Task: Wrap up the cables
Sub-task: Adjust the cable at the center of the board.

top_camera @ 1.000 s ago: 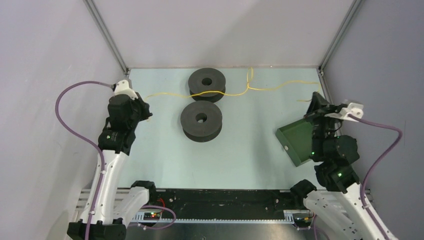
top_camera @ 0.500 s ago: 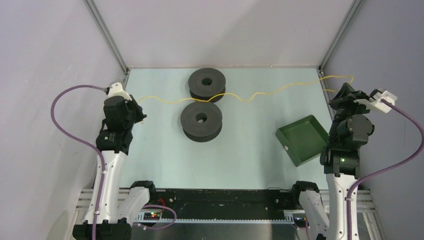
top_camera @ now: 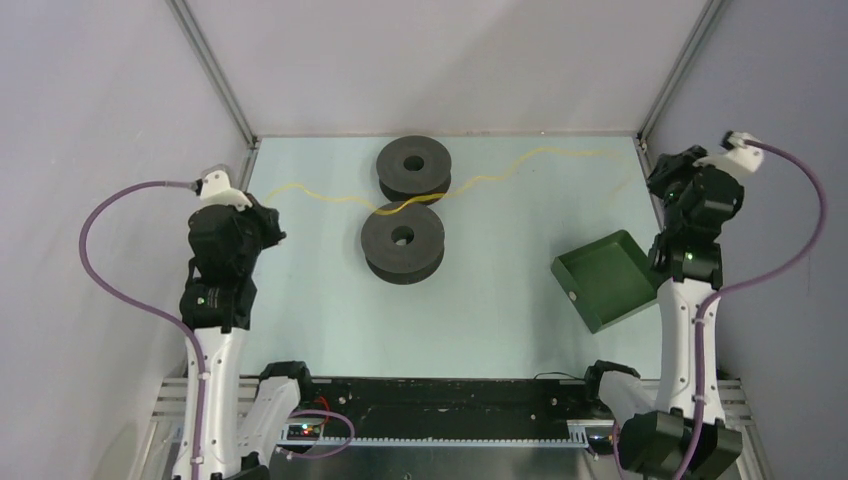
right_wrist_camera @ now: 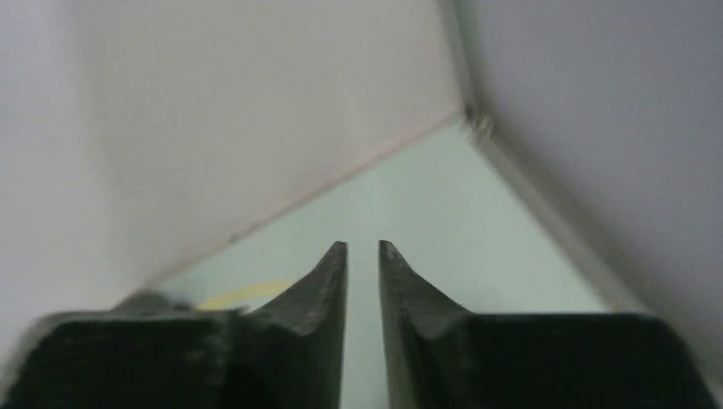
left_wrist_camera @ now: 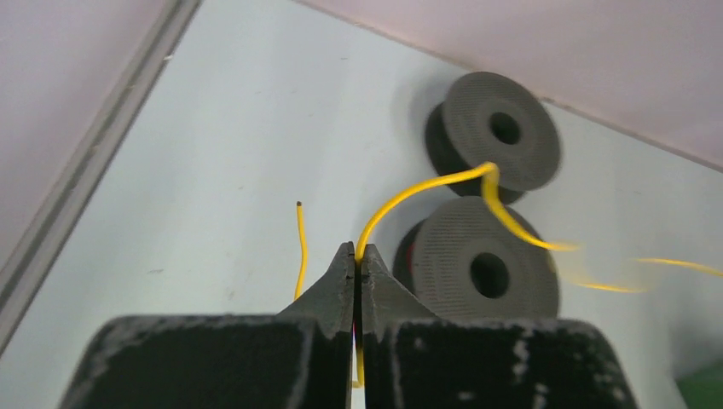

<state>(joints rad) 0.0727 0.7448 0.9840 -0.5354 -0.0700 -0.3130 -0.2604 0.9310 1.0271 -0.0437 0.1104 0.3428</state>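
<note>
My left gripper [top_camera: 268, 212] [left_wrist_camera: 358, 249] is shut on the yellow cable [top_camera: 470, 182] [left_wrist_camera: 426, 183] near its left end. A short free tail [left_wrist_camera: 300, 247] sticks out beside the jaws. From there the cable arcs over the near dark grey spool [top_camera: 402, 240] [left_wrist_camera: 482, 273], passes in front of the far spool [top_camera: 413, 168] [left_wrist_camera: 503, 128] and runs blurred toward the back right. A red sliver shows in the near spool's groove [left_wrist_camera: 407, 254]. My right gripper [top_camera: 664, 172] [right_wrist_camera: 364, 247] hangs by the back right corner, jaws slightly open, nothing between them.
A green tray [top_camera: 605, 280] lies on the table at the right, just left of the right arm. Grey walls and metal corner posts close in the table at the back and both sides. A yellow blur [right_wrist_camera: 247, 294] of cable shows left of the right fingers.
The right arm swung down to the back right corner, then parted its jaws and released the cable. The left gripper pulled its end leftward, dragging the cable over the near spool.
</note>
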